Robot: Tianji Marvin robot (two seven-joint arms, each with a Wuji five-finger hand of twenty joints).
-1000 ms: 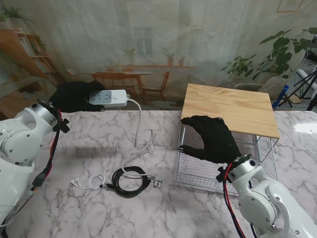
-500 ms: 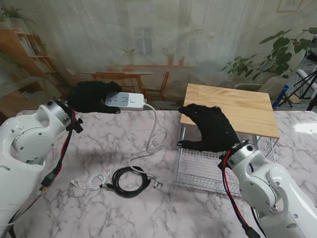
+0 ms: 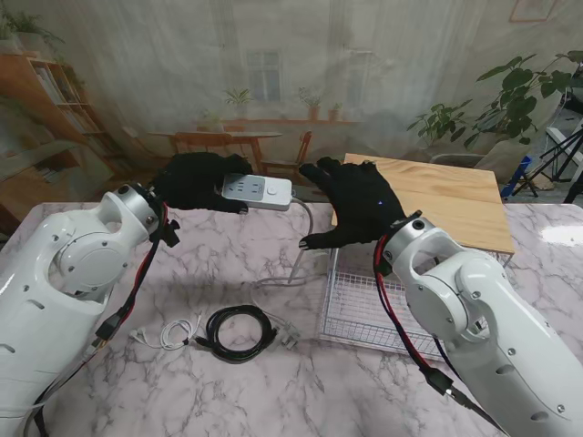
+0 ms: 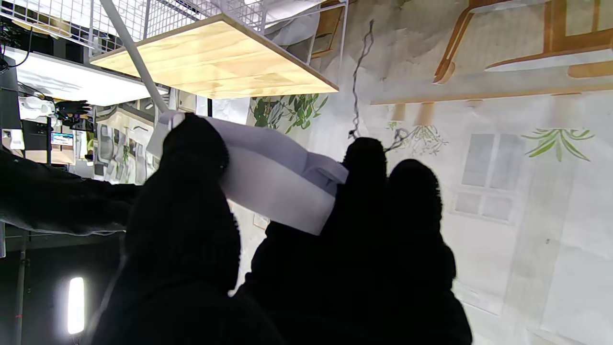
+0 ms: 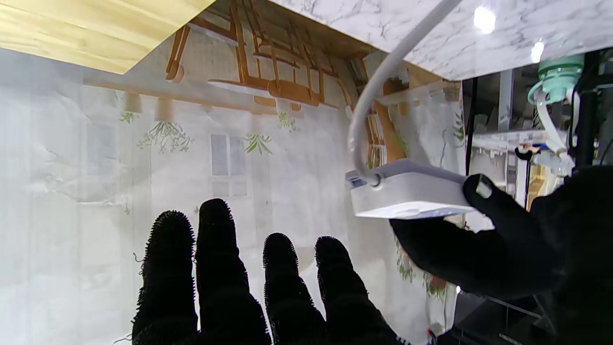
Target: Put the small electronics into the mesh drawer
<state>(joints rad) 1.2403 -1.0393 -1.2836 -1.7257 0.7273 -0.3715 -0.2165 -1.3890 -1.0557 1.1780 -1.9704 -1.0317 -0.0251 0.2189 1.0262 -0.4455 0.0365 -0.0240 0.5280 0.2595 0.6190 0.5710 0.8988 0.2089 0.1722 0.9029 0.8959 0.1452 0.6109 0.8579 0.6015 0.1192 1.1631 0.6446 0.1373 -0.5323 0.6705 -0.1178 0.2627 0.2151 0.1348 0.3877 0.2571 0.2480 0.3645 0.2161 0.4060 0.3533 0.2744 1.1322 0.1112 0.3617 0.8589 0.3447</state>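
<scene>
- Since a second ago, the left hand [image 3: 196, 180] has carried the white power strip [image 3: 258, 190] rightward from the far left of the table to a spot just short of the wooden top [image 3: 428, 196], and the right hand [image 3: 355, 205] has moved left and a little up toward the strip.
- Stand view: the left hand grasps the strip's left end and holds it in the air, level, its sockets facing up. The right hand, fingers spread and holding nothing, hovers just right of the strip's free end. The strip's white cord [image 3: 296, 259] hangs down to the marble table [image 3: 273, 382]. Nearer to me lie a coiled black cable [image 3: 239, 332] and a thin white cable [image 3: 168, 334], both where they were a second ago.
- Left wrist view: the gloved thumb [image 4: 191, 158] and fingers [image 4: 368, 167] clamp the strip's [image 4: 268, 177] two long sides, a grip the stand view shows too.
- Right wrist view: the right hand's fingers [image 5: 215, 268] stand straight and apart, touching nothing. This view also shows the strip's underside [image 5: 407, 191], the cord [image 5: 378, 96] entering its end, and the left hand [image 5: 503, 244] pinching it from the far side.
</scene>
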